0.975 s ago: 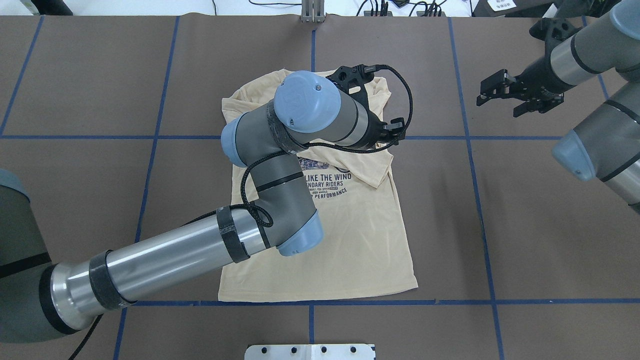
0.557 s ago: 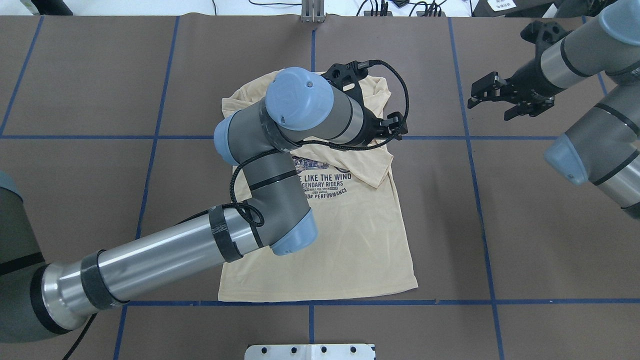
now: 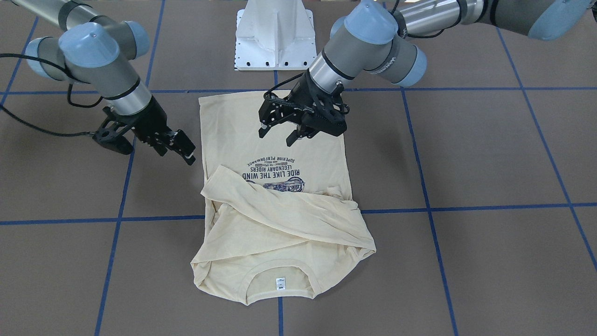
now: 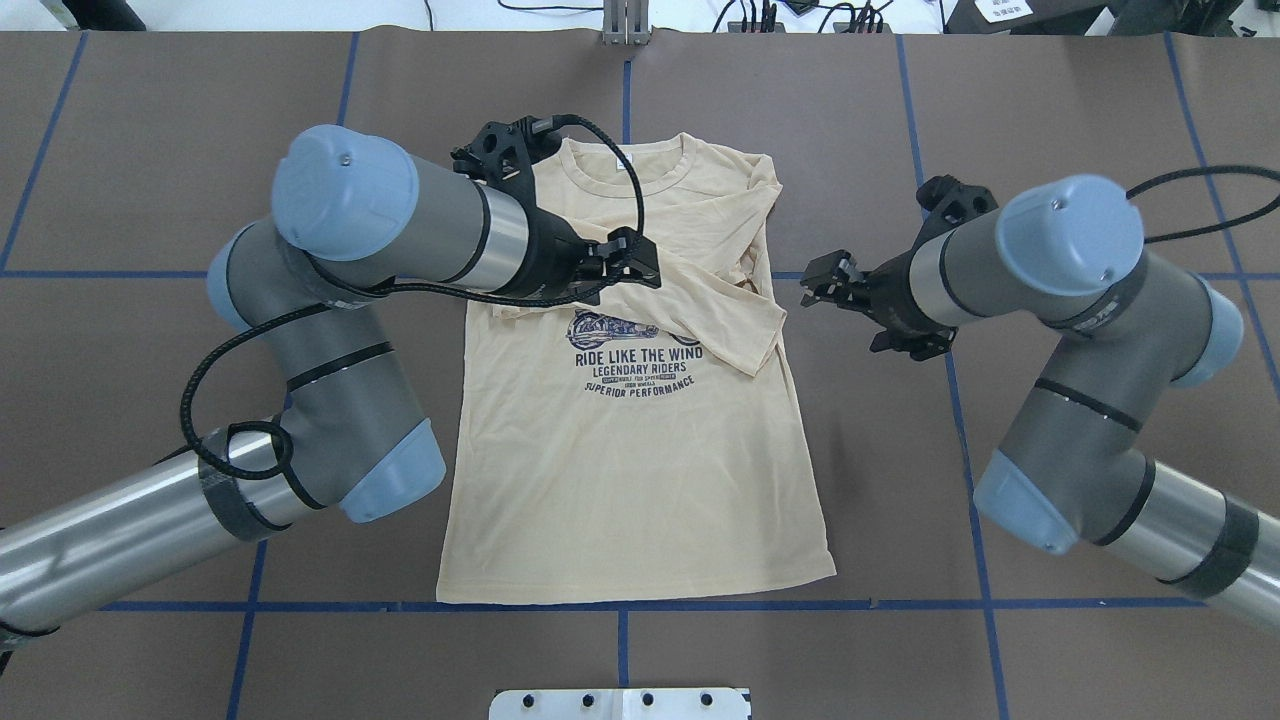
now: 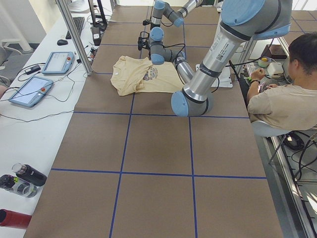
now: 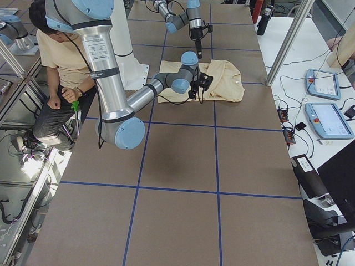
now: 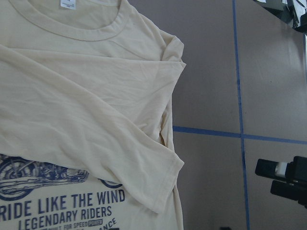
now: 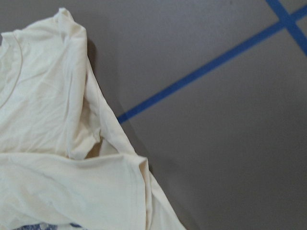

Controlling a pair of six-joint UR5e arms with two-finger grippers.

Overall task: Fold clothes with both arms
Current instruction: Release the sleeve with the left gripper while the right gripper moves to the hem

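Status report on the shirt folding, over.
Left end effector open, over the shirt. Right end effector open, beside it, off the cloth. Shirt flat, print up, sleeve folded across chest.

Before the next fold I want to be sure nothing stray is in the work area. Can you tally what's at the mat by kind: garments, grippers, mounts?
Garments: 1, the cream shirt
Grippers: 2, the left gripper over the shirt and the right gripper beside it, both open and empty
Mounts: 1, the white base
Total: 4
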